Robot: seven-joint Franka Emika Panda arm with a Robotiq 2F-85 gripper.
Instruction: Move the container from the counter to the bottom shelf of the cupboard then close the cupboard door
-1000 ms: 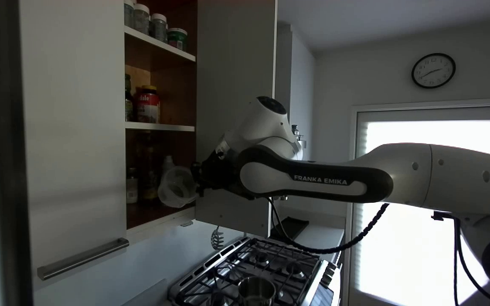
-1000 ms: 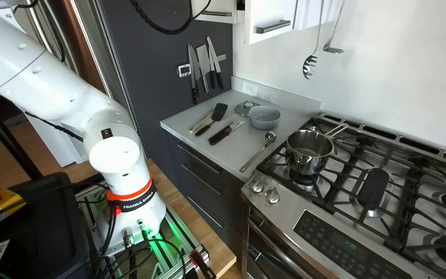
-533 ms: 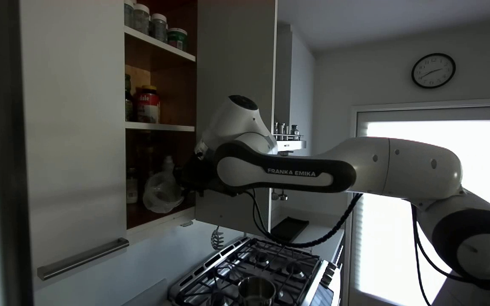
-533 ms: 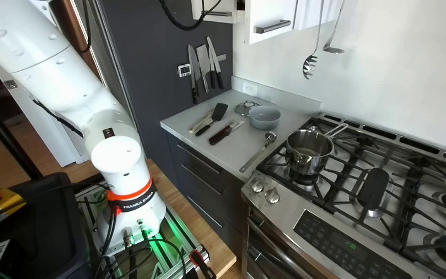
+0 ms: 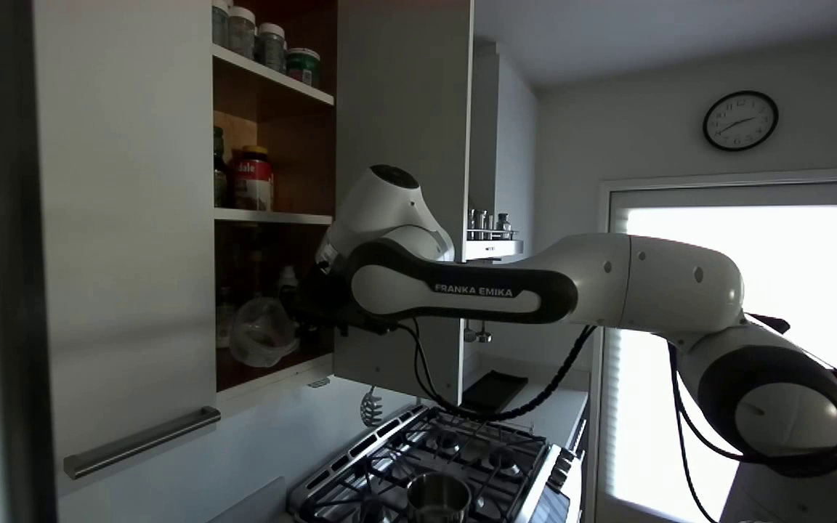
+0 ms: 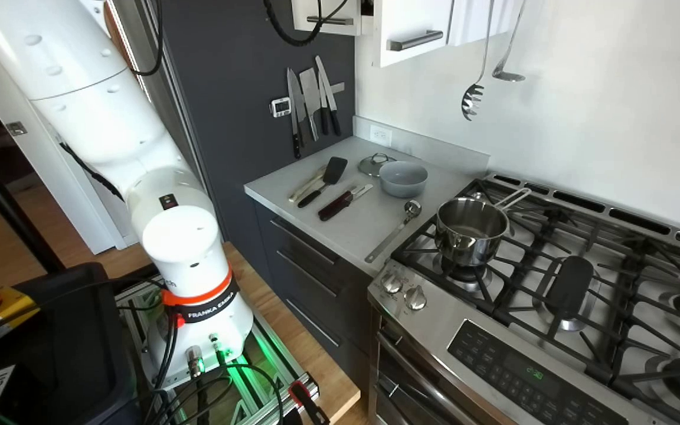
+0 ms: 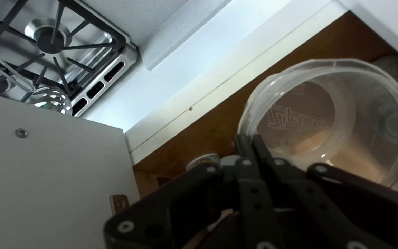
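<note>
The container (image 5: 264,334), left of centre in an exterior view, is tilted at the bottom shelf (image 5: 235,373), contact unclear; in the wrist view its mouth faces us, axis receding. The gripper (image 7: 250,139) pinches its rim; the arm (image 5: 471,288) points left, nearly level.

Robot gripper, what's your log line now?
gripper: shut on container rim | container: at bottom shelf, touching unclear | cupboard door: open

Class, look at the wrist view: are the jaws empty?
No: the jaws are closed on the clear container, pinching it by its rim.
</note>
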